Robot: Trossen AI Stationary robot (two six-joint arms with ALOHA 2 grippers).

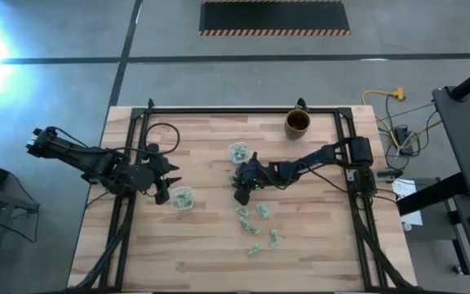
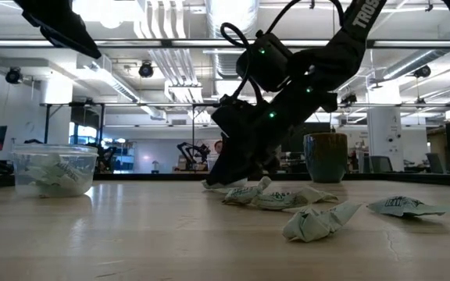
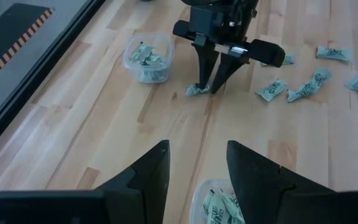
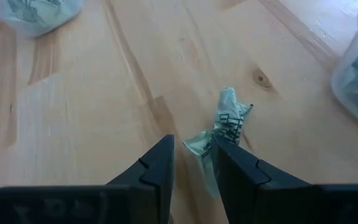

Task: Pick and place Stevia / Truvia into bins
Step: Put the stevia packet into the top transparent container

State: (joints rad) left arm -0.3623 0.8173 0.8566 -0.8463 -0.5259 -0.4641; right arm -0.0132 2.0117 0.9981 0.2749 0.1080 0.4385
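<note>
Two clear cups hold sachets: one (image 1: pixel 182 198) by my left gripper, one (image 1: pixel 237 152) near the table's middle. My left gripper (image 1: pixel 170 186) hovers open beside the first cup (image 3: pixel 219 202) and touches nothing. My right gripper (image 1: pixel 240 196) points down at the table between the cups, its fingers drawn close around a crumpled pale green sachet (image 4: pixel 229 121). Several more sachets (image 1: pixel 255 220) lie flat on the wood nearer the table's near edge, also seen in the low view (image 2: pixel 319 221). My right gripper (image 4: pixel 193 146) is closing on the crumpled sachet, one end (image 4: pixel 202 148) between its two fingers. The fingers (image 3: pixel 202 74) come from above, pointing down and slightly slanted. The sachet's other end (image 4: pixel 232 102) sticks out past the fingertips, and the sachet lies on the table.
A brown mug (image 1: pixel 298 122) stands near the table's far edge, right of centre. Black frame rails (image 1: pixel 137 163) run along the table's left and right sides. Bare wood spreads between the two cups and along the near edge.
</note>
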